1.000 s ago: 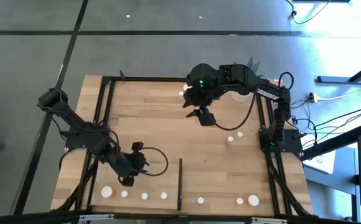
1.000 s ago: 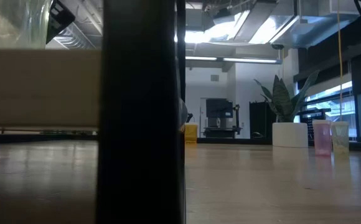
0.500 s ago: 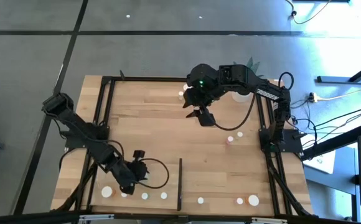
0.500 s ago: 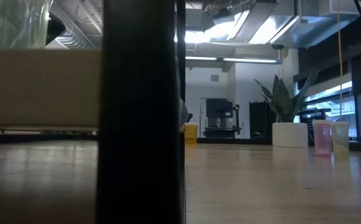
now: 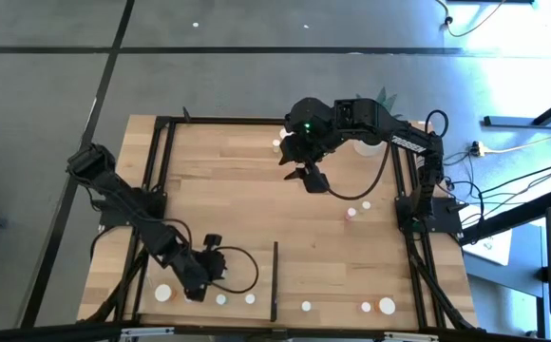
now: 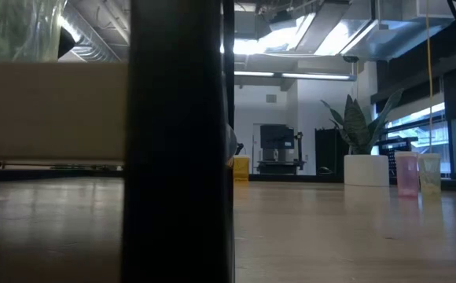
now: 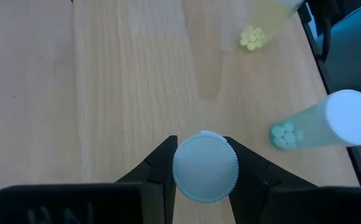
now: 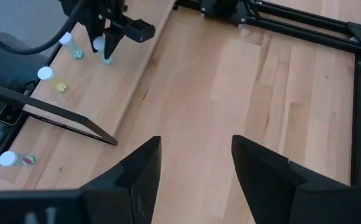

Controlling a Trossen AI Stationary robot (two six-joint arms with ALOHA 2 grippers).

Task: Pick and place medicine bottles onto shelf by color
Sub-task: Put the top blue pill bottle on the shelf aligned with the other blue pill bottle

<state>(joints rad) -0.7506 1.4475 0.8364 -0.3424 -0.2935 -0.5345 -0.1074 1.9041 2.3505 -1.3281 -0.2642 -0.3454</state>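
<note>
— Bottle (image 7: 205, 167) first: where is it, and why is it held that way?

— It sits between the left gripper's (image 5: 198, 281) fingers, which are closed on its white cap, seen from straight above in the left wrist view. I judge the cap grip keeps the bottle upright for setting down on the shelf (image 5: 209, 306), beside the white-capped bottles already standing in a row at the near edge. A green-tinted one (image 7: 330, 121) stands close by, and a yellowish one (image 7: 264, 22) farther along.

— So it's sorting by tint?

— Likely; the black upright strip (image 5: 275, 281) seems to split the shelf into sections, with a pinkish bottle (image 8: 15, 159) beyond it.

— And the right gripper (image 5: 312, 179)?

— Fingers spread apart, holding nothing, hanging over the far middle of the table (image 5: 228, 180). Two bottles (image 5: 358, 209) still wait near the right rail.

— Any labels or writing?

— None readable; caps are plain white.
</note>
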